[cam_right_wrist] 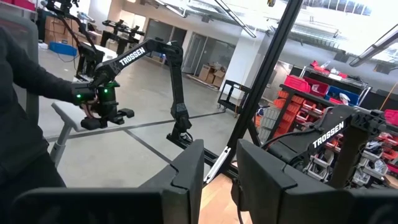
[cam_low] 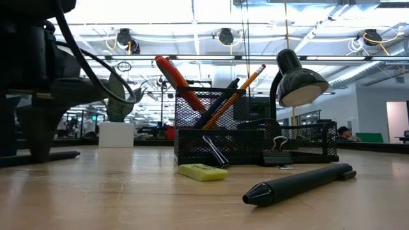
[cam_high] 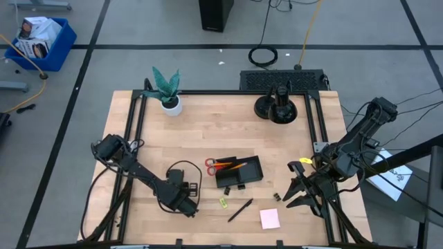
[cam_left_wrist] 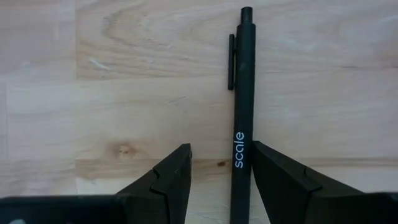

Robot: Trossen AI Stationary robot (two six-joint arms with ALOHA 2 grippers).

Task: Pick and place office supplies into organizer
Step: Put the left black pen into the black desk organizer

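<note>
Pen (cam_left_wrist: 242, 106) runs between open left end effector (cam_left_wrist: 221, 180) fingers, its tip hidden.

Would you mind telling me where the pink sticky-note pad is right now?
In the high view, the pad lies flat near the table's front edge, right of centre, just to the right of the loose black pen and in front of the organizer.

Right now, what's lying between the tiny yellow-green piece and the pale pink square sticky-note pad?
A slim black pen lies slanted between the yellow-green piece and the pink pad. The high view shows it best.
</note>
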